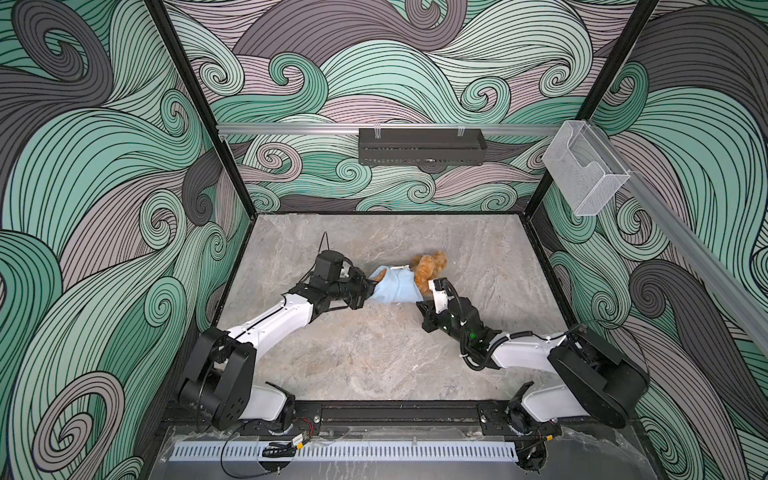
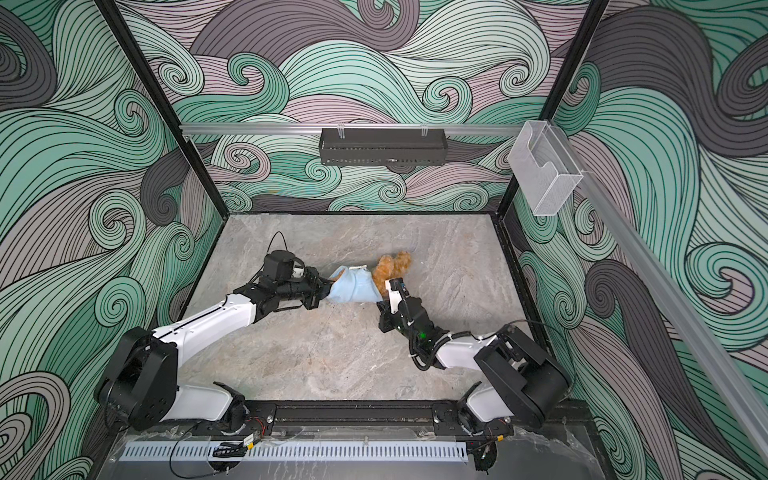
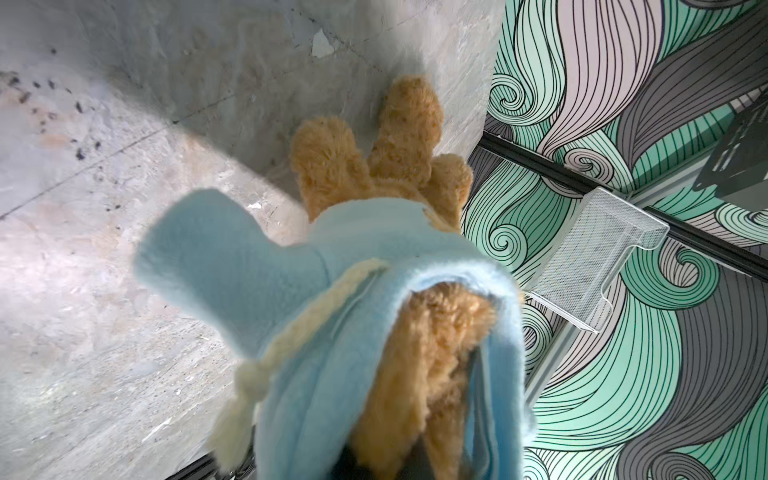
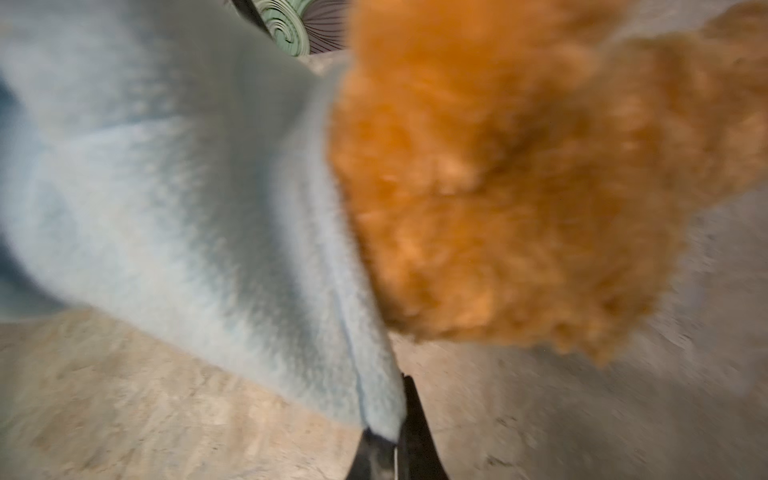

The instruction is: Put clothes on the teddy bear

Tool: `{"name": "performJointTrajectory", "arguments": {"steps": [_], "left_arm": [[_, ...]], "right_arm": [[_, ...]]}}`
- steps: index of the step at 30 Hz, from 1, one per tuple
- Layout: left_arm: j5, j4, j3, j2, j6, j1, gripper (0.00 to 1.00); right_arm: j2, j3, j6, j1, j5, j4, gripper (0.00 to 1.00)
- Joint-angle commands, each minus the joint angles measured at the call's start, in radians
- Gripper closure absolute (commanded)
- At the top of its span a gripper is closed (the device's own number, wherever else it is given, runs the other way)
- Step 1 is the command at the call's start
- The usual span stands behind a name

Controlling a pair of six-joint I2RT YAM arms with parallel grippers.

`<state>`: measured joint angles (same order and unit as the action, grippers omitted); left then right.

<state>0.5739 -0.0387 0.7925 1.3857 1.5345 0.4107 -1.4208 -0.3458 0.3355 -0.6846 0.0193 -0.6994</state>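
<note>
Two low arms [image 1: 282,311] angle inward; left fingers [image 1: 366,291] pinch teddy bear, right fingers [image 4: 415,432] pinch shirt [image 1: 395,286]

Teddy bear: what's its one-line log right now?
teddy bear: partly inside shirt | left pincer: shut on teddy bear | right pincer: shut on shirt

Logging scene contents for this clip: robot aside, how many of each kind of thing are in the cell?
Teddy bear: 1
Light blue shirt: 1
Black wall tray: 1
Clear wall holder: 1
Total: 4
</note>
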Motion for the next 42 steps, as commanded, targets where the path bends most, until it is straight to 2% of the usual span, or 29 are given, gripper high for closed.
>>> {"name": "performJointTrajectory", "arguments": {"steps": [1,7,11,13,15,16,18,24,29,32,34,37,42], "left_arm": [[0.007,0.044,0.029,-0.03,-0.088,-0.036,1.0],[0.048,0.086,0.033,-0.028,-0.168,-0.051,1.0],[0.076,0.131,0.041,-0.019,-0.288,-0.053,1.0],[0.101,0.097,0.033,0.003,-0.342,-0.049,1.0],[0.117,0.019,0.021,0.028,-0.37,-0.03,1.0],[0.118,-0.024,0.016,0.058,-0.386,-0.013,1.0],[0.108,-0.088,0.02,0.099,-0.424,0.013,1.0],[0.038,-0.232,-0.004,0.172,-0.515,0.04,1.0],[0.036,-0.19,-0.002,0.172,-0.67,0.041,1.0],[0.028,-0.103,0.006,0.149,-0.834,0.043,1.0],[0.023,-0.072,0.005,0.13,-0.926,0.042,1.0],[0.029,-0.072,-0.008,0.111,-1.037,0.042,1.0],[-0.016,-0.055,-0.006,0.087,-1.145,0.042,1.0]], "right_arm": [[0.045,0.019,-0.033,0.043,0.046,0.15,1.0],[0.068,-0.043,-0.009,0.102,0.143,0.376,1.0],[0.063,-0.043,0.023,0.153,0.161,0.397,1.0],[0.062,-0.046,0.002,0.16,0.084,0.35,1.0],[0.049,-0.033,-0.03,0.158,-0.095,0.221,0.99],[0.035,-0.035,-0.044,0.158,-0.194,0.164,0.96],[0.008,-0.067,-0.059,0.156,-0.304,0.156,0.91],[0.039,-0.102,-0.049,0.166,-0.358,0.303,0.79],[0.255,-0.059,-0.012,0.177,-0.328,0.483,0.68],[0.43,-0.079,-0.018,0.184,-0.26,0.622,0.63],[0.487,-0.126,-0.027,0.186,-0.241,0.688,0.61],[0.466,-0.205,-0.014,0.187,-0.275,0.717,0.6],[0.24,-0.404,0.009,0.197,-0.425,0.827,0.63]]}}
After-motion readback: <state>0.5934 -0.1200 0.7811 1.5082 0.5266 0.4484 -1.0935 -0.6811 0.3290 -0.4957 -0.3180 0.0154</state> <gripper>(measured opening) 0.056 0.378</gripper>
